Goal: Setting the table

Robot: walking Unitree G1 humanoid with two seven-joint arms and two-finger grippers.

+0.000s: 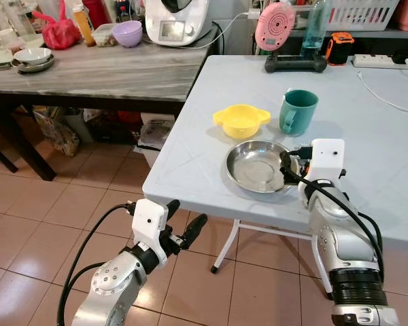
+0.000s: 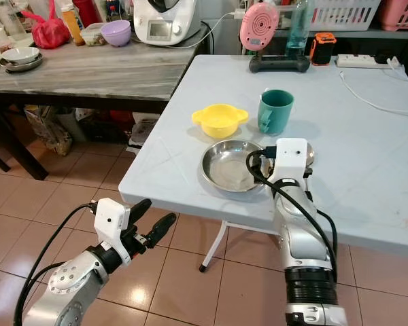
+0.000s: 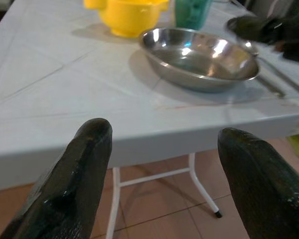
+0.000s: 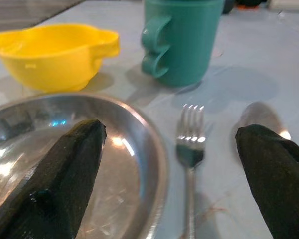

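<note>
Apparently the cutlery step: the right gripper (image 4: 169,174), fingers spread and empty, sits low in the right wrist frame over the fork (image 4: 190,144), which lies beside the steel plate (image 1: 258,165) mid-frame, with a spoon (image 4: 261,117) blurred beyond. Next probably means withdrawing cleanly. The left gripper (image 1: 183,227), also open, hangs lower left. The wrist housing hides part of the cutlery from the head views.
</note>
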